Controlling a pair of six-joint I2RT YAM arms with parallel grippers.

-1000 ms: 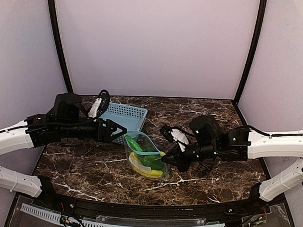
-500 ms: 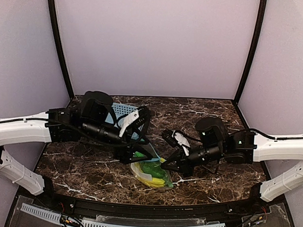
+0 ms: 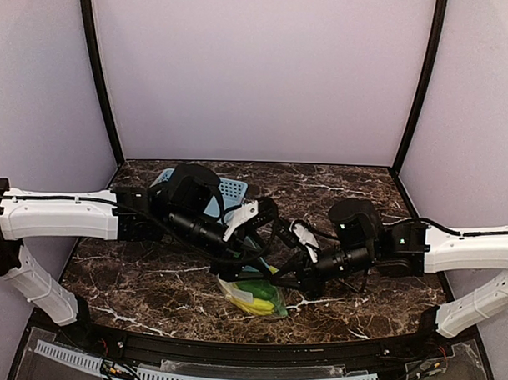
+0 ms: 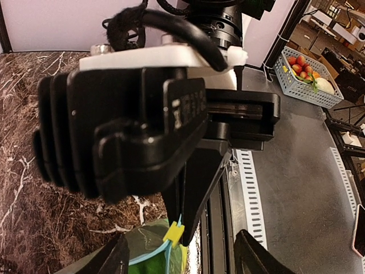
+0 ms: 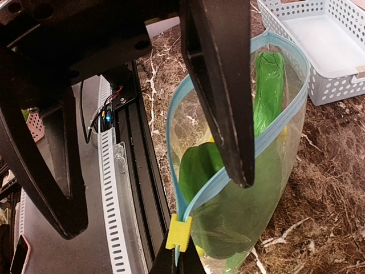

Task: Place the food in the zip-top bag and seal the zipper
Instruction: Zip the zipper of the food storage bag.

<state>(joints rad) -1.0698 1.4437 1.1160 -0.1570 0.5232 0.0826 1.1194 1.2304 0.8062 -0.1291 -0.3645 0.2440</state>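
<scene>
Clear plastic zip-top bag (image 3: pixel 252 294) on the marble table (image 3: pixel 151 278), just ahead of the arm bases and between the two arms. Mouth gaping, light-blue zipper (image 5: pixel 206 194) unjoined, long axis running from the right gripper (image 5: pixel 178 264) away toward the blue basket (image 5: pixel 342 85). Inside: green pepper (image 5: pixel 199 165), cucumber piece (image 5: pixel 268 80), a glimpse of yellow banana (image 3: pixel 251 307). Right gripper pinched tight on the bag's edge just below the yellow slider (image 5: pixel 179 233). Left gripper (image 4: pixel 182 260) the farther from the slider, jaws parted either side of it, gripping nothing. Likely next: closing on the slider and drawing it along the strip, away from the right-hand pinch.
</scene>
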